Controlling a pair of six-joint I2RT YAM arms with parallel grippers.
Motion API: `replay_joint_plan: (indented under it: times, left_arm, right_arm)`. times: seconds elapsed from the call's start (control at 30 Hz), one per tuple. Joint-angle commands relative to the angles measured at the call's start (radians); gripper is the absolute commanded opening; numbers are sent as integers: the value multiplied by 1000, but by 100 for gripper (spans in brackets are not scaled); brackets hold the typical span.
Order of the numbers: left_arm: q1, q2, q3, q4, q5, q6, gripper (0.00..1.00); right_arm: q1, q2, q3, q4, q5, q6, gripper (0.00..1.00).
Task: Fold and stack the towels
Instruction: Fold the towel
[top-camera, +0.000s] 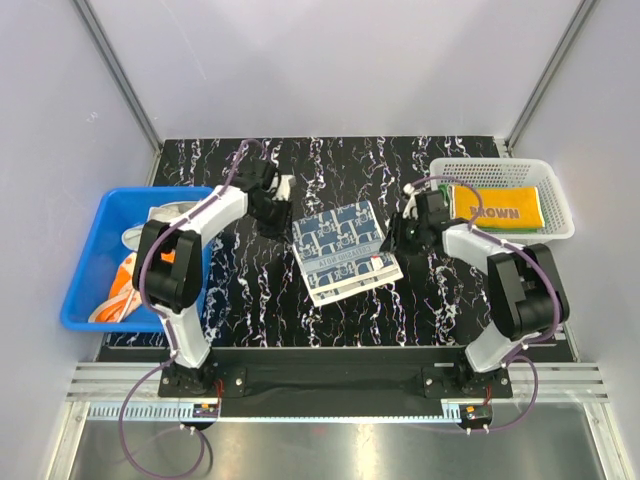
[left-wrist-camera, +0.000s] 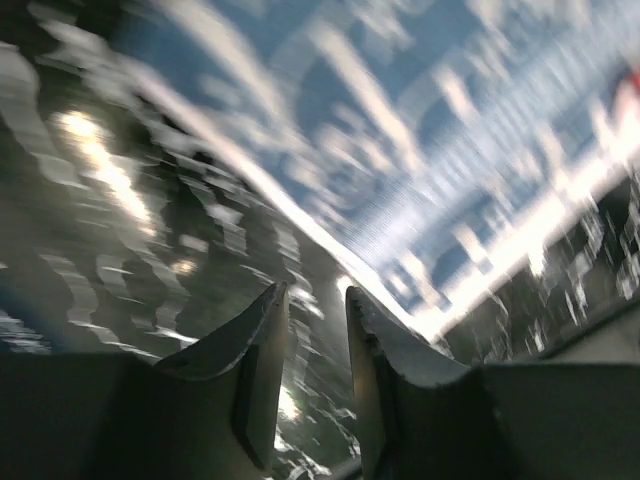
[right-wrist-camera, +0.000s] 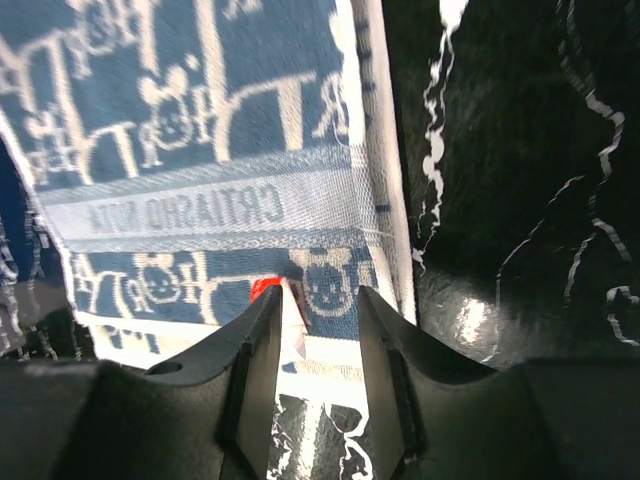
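Spread and empty, the left end effector (left-wrist-camera: 315, 292) and right end effector (right-wrist-camera: 320, 292) flank the folded navy towel (top-camera: 343, 250) on the counter (top-camera: 250, 300); a yellow towel (top-camera: 497, 205) lies in the basket (top-camera: 562, 215) (unfolded cloths (top-camera: 125, 285) wait in the bin (top-camera: 80, 270)).

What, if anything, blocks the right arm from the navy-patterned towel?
Probably nothing, so likely yes: the right gripper hovers at the edge of the navy-patterned towel, jaws apart, with no object in its way.

Folded navy-white towel (top-camera: 343, 250) lies flat mid-table. Folded yellow towel (top-camera: 497, 206) lies in far-right basket (top-camera: 562, 200). Crumpled towels (top-camera: 118, 290) fill left bin (top-camera: 88, 250).
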Motion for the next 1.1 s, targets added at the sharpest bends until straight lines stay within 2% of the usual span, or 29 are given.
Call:
replay_joint_plan:
  times: [0.0, 0.13, 0.27, 0.43, 0.53, 0.7, 0.73, 0.8, 0.87, 0.93, 0.97, 1.07]
  left_arm:
    - [45, 96, 116, 59, -97, -69, 34]
    - [55, 230, 265, 52, -54, -86, 31]
    - [58, 356, 429, 13, -105, -85, 28]
    - [79, 448, 558, -13, -119, -82, 22]
    - [99, 497, 610, 2, -77, -83, 18]
    - [124, 526, 704, -48, -50, -65, 19]
    - [121, 502, 684, -59, -74, -63, 21]
    - [105, 393, 631, -67, -209, -72, 24]
    - [88, 246, 484, -44, -305, -106, 25]
    - [78, 84, 350, 33, -330, -143, 26]
    - [76, 31, 193, 62, -339, -164, 26]
    - [62, -145, -30, 211, -248, -232, 26]
  right_arm:
    - [39, 38, 46, -40, 102, 34, 42]
    - [91, 40, 6, -17, 179, 105, 36]
    - [163, 2, -51, 20, 239, 203, 36]
    - [211, -58, -86, 55, 246, 335, 34]
    - [219, -101, -82, 38, 263, 370, 34]
    - [217, -163, -28, -37, 329, 335, 40]
    - [219, -161, -17, -77, 346, 320, 40]
    - [216, -144, 9, -105, 413, 265, 36]
    - [201, -102, 36, -125, 400, 214, 30]
    - [193, -59, 67, -161, 371, 182, 28]
    - [193, -13, 93, -175, 356, 158, 27]
    - [193, 35, 98, -184, 317, 134, 26]
